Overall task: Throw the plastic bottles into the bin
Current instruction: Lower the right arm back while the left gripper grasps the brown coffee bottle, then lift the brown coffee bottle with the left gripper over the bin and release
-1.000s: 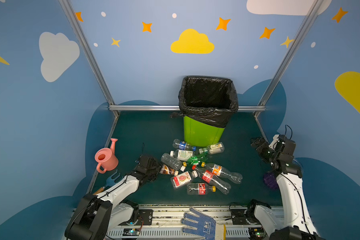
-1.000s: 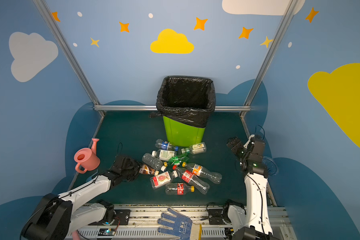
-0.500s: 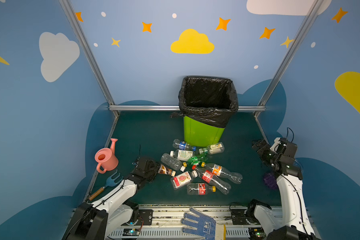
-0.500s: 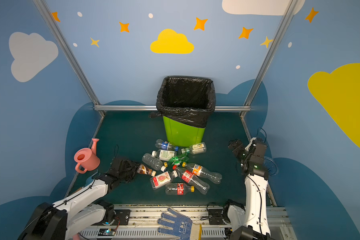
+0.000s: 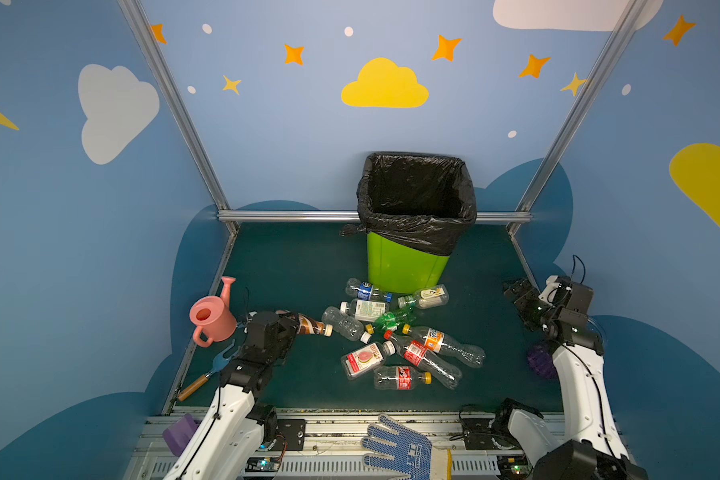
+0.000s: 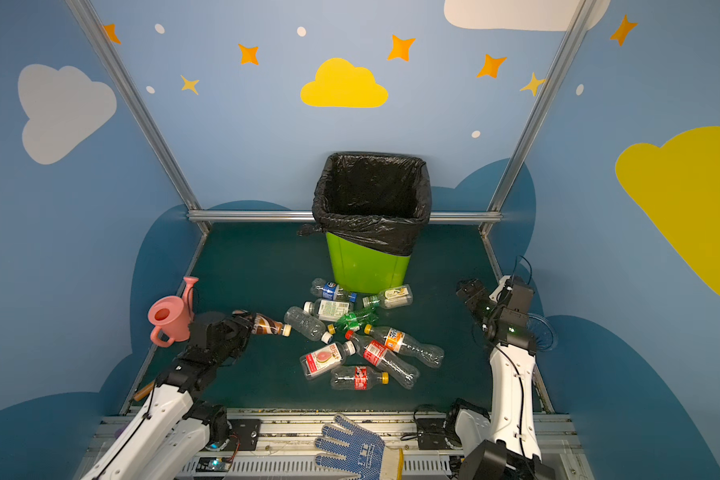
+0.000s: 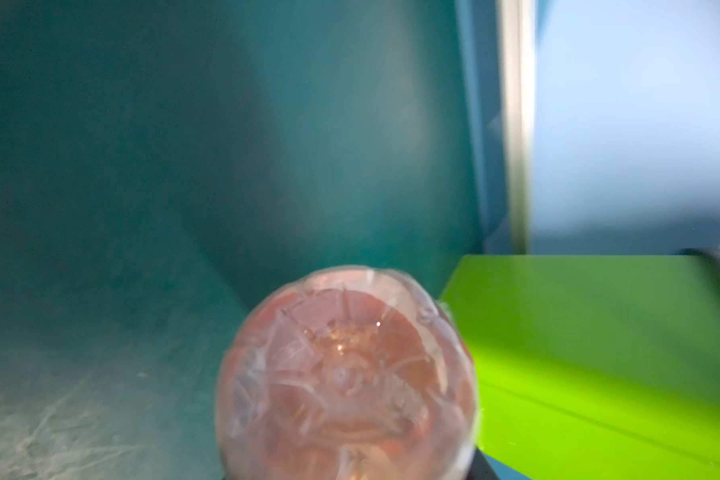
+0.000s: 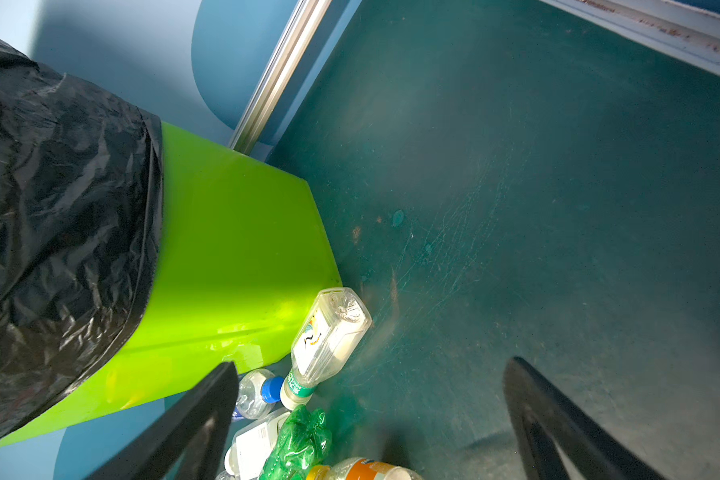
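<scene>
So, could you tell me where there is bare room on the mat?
Bare mat: left of the bin back to the rail; right of it, toward the right gripper; a strip on the bottles' near side. Crowded: the bottles before the bin, and the left edge with watering can, fork and left gripper holding a bottle.

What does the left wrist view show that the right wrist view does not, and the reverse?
Only the left wrist view shows the round base of the clear brown-labelled plastic bottle, blurred, close to the lens, gripped by the left gripper. Only the right wrist view shows the open right gripper, the black bag folded over the lime-green plastic bin, a square clear white-labelled bottle and a crushed green bottle. Both show that bin, the dark green table and a silver frame rail.
</scene>
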